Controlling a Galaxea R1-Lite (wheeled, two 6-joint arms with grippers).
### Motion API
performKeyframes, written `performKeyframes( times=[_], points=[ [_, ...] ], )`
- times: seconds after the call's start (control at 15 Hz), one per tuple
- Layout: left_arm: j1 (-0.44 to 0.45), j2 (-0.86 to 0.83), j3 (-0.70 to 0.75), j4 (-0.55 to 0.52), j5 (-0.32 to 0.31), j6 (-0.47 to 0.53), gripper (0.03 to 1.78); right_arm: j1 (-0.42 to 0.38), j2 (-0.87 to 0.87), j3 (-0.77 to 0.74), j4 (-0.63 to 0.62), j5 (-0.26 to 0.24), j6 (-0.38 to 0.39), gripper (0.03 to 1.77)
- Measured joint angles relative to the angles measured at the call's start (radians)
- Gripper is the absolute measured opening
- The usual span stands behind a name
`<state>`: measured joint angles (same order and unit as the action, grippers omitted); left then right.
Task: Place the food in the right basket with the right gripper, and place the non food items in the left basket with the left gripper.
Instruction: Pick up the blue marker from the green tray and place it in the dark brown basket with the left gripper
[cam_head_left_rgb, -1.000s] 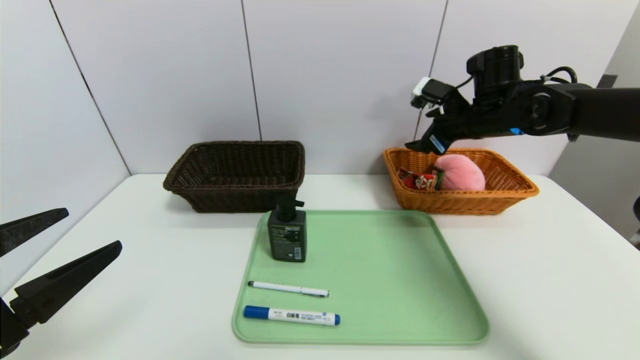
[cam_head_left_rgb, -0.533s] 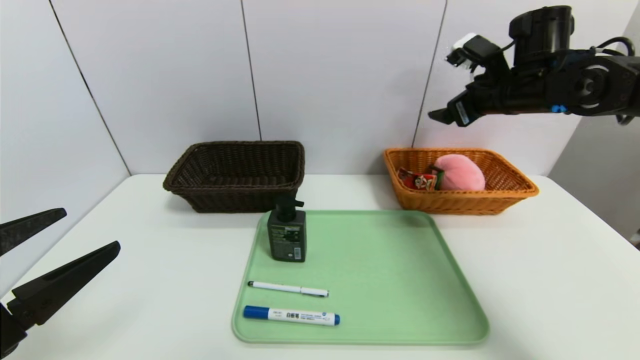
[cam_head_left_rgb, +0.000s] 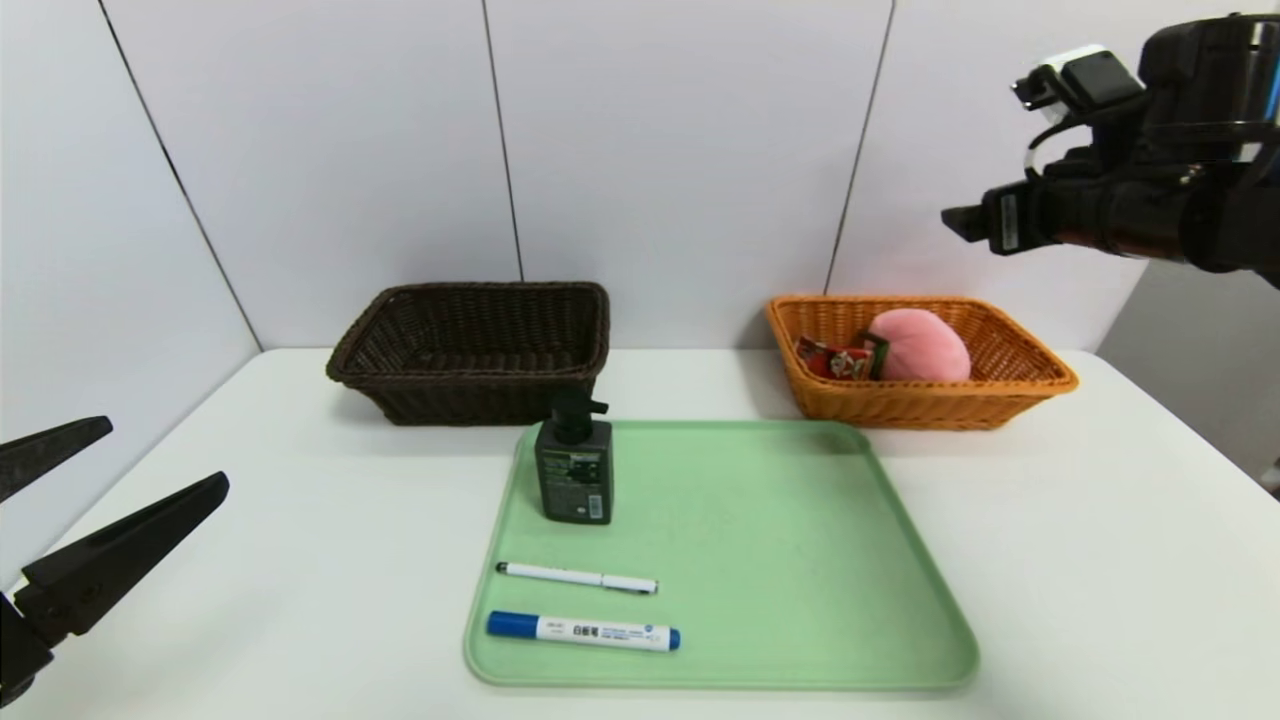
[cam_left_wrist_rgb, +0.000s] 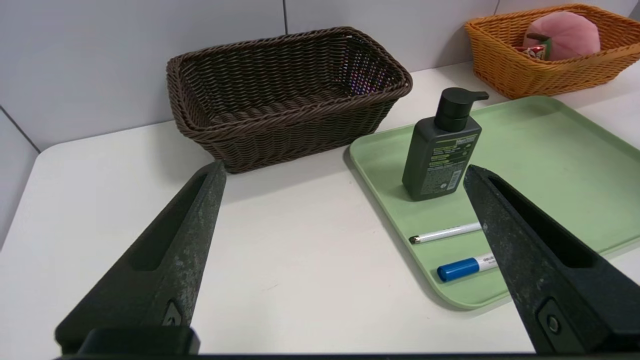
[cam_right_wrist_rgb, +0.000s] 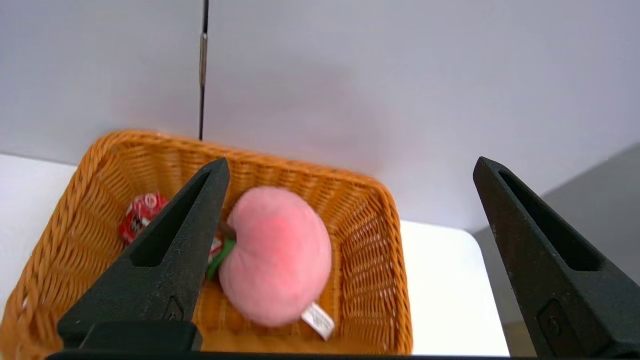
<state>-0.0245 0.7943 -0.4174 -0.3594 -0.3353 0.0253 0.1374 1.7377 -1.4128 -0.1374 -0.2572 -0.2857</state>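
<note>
The pink plush peach (cam_head_left_rgb: 920, 345) and the red snack packet (cam_head_left_rgb: 835, 360) lie inside the orange right basket (cam_head_left_rgb: 920, 405). My right gripper (cam_head_left_rgb: 965, 222) hangs high above the basket's right end, open and empty; its wrist view looks down past the fingers on the peach (cam_right_wrist_rgb: 280, 255) and packet (cam_right_wrist_rgb: 140, 212). The dark pump bottle (cam_head_left_rgb: 574, 470) stands upright on the green tray (cam_head_left_rgb: 780, 560), with the thin white pen (cam_head_left_rgb: 577, 577) and the blue-capped marker (cam_head_left_rgb: 584, 631) lying nearer me. The dark brown left basket (cam_head_left_rgb: 470, 385) holds nothing. My left gripper (cam_head_left_rgb: 165, 455) is open over the table's near left.
The white table ends at grey wall panels just behind both baskets. The tray fills the table's middle, its far left corner close to the brown basket (cam_left_wrist_rgb: 290, 115). Bare table (cam_left_wrist_rgb: 280, 250) lies between my left gripper (cam_left_wrist_rgb: 345, 169) and the tray.
My right gripper has risen from just over the orange basket and drawn back to the right, with nothing in it. The peach and packet stay in the basket. The left gripper barely shifted.
</note>
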Motion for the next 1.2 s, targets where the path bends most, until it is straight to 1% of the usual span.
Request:
performKeyframes(
  times=[0.27,0.53,0.73,0.93,1.07,1.2],
  points=[
    [0.000,-0.001,0.003,0.001,0.010,-0.002,1.69,-0.026,-0.241,0.331,-0.129,-0.019,0.008,1.69],
    [0.000,0.015,-0.008,-0.006,0.007,-0.002,1.69,-0.042,-0.473,0.580,-0.165,-0.028,0.039,1.69],
    [-0.002,0.042,-0.026,-0.010,0.003,0.000,1.69,-0.096,-0.574,0.673,-0.169,-0.026,0.044,1.69],
    [-0.033,0.057,-0.036,-0.004,-0.001,0.013,1.69,-0.121,-0.634,0.734,-0.170,-0.022,0.045,1.69],
    [-0.069,0.074,-0.050,-0.001,-0.024,0.040,1.69,-0.124,-0.655,0.760,-0.170,-0.020,0.045,1.69],
    [-0.118,0.099,-0.044,-0.003,-0.057,0.046,1.69,-0.125,-0.672,0.788,-0.170,-0.019,0.042,1.69]
  ],
)
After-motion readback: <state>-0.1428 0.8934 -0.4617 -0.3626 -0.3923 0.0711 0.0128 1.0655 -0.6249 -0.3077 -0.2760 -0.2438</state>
